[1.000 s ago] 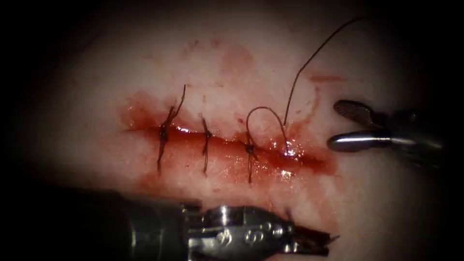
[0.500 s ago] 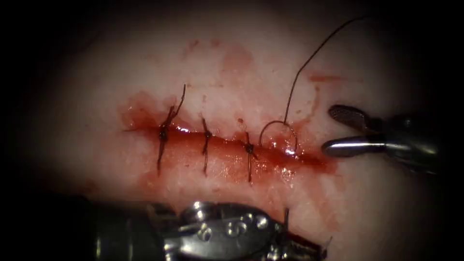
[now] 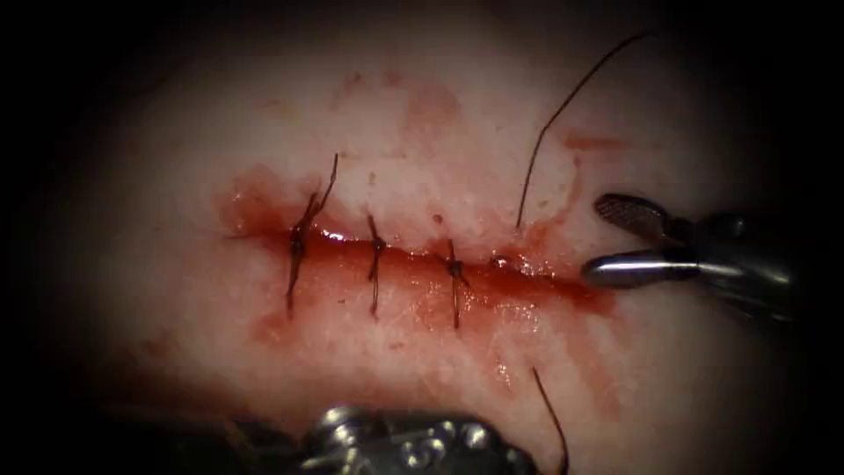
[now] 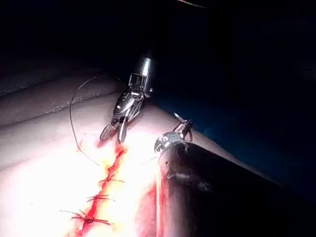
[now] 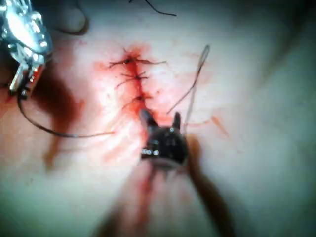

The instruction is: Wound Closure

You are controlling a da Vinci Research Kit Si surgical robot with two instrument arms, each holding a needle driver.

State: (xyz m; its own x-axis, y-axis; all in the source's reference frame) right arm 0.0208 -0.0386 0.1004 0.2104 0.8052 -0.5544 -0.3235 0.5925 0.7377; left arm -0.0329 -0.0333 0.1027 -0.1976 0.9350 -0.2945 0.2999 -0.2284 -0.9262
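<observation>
Tissue (image 3: 422,158): cut (image 3: 413,264) runs left-right. My right end effector (image 3: 607,237) gapes wide, empty, at its right end. Left end effector (image 4: 185,127): holds the needle. Thread (image 3: 563,114) climbs up-right.

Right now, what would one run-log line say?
left fingers: hold needle | right fingers: open, empty | loop at cut: drawn flat

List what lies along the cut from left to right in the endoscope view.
First tied stitch → second stitch → third stitch → thread entering the tissue above the cut → right tool, jaws open, holding nothing.
</observation>
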